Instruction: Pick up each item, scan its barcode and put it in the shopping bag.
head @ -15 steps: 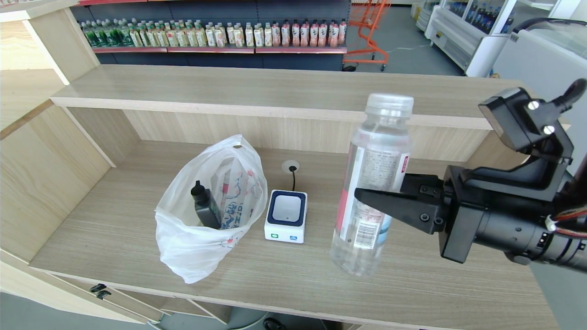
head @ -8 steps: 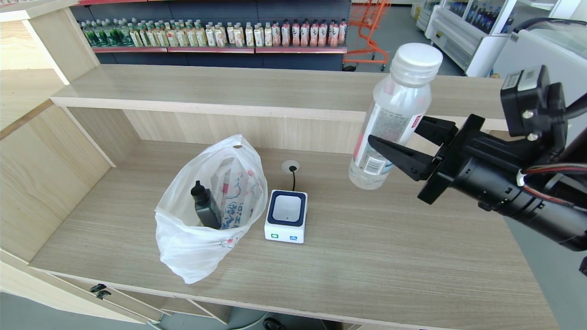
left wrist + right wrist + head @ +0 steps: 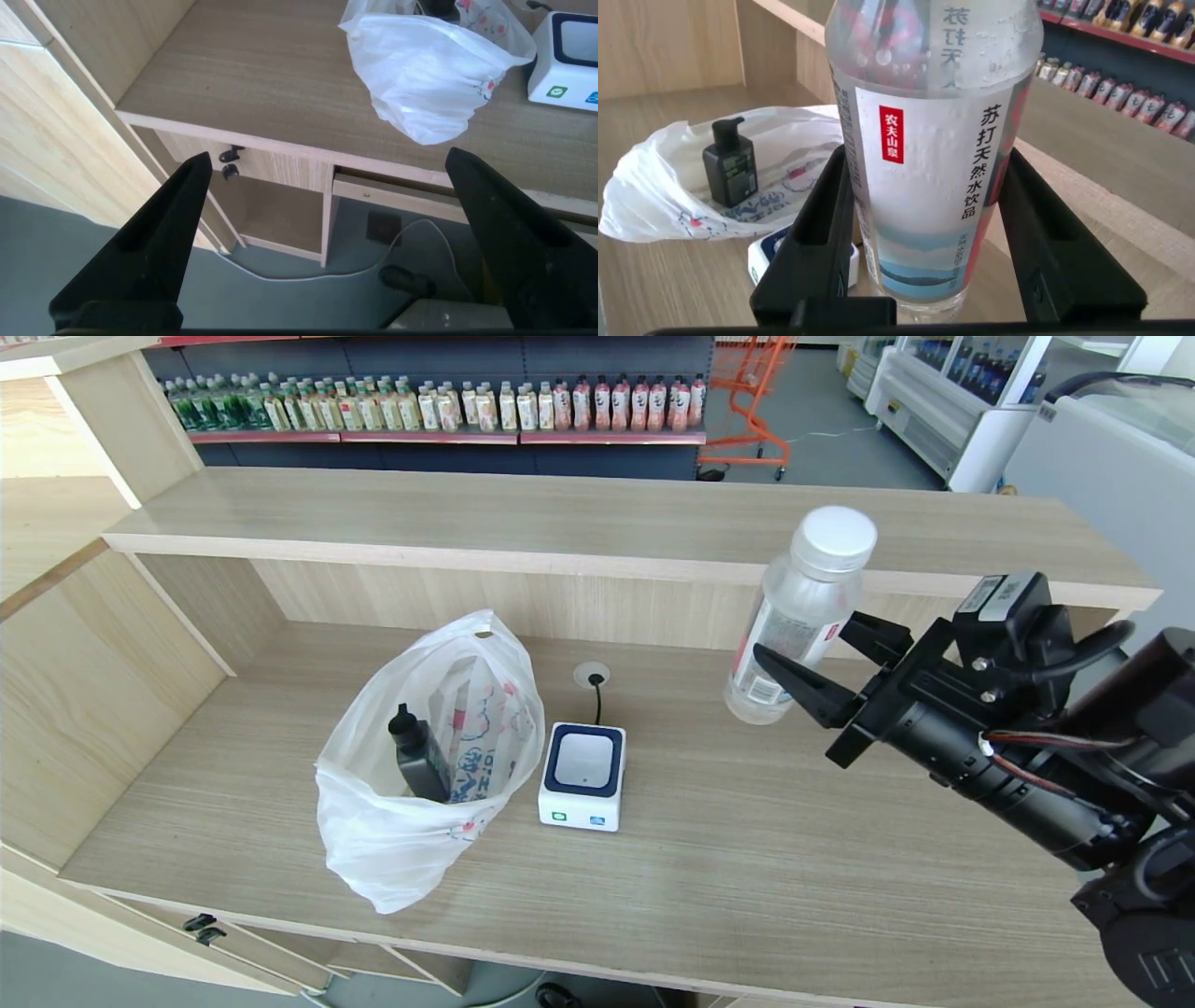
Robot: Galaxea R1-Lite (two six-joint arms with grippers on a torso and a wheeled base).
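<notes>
Well, right pincer [image 3: 799,639] pinches the bottle [image 3: 801,602] aloft near the counter [image 3: 747,840] back wall; left pincer [image 3: 332,159] spread.

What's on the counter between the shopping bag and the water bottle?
The barcode scanner, right beside the shopping bag; the head view shows it, left of the water bottle.

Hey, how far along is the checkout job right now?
Done: the shopping bag already holds a black pump bottle. In hand: the right gripper is shut on the water bottle, held in the air to the right of the scanner. Left: presenting that bottle's barcode to the scanner, it seems, then dropping it into the bag.
</notes>
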